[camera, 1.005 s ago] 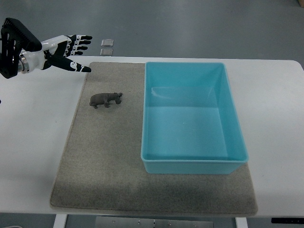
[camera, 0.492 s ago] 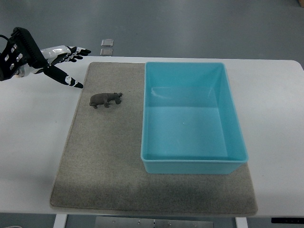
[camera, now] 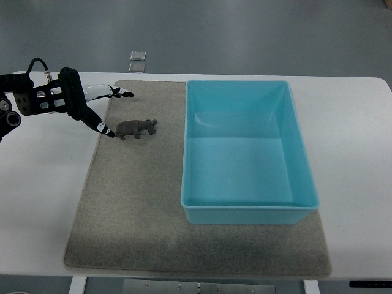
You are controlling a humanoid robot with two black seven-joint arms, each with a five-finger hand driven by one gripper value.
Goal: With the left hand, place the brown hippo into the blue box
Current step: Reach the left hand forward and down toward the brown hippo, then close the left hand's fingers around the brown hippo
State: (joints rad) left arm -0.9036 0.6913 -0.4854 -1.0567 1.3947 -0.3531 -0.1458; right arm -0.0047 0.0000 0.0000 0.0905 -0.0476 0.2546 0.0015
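The hippo (camera: 136, 128) stood ungrasped left of the box (camera: 247, 151), which was empty. The left hand (camera: 92, 109) hovered just beside it, fingers (camera: 101, 127) spread wide, so grasp and transfer remained.

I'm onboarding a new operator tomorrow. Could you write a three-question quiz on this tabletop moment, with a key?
1. True or false: the brown hippo already lies inside the blue box.
2. Which surface does the hippo stand on? A) the bare white table B) the grey mat C) the floor of the box
3. Fill in: the left hand is ____, holding nothing, its lower fingertip close beside the hippo's rear end.

Key
1. False: it stands left of the box, which has nothing in it.
2. B
3. open
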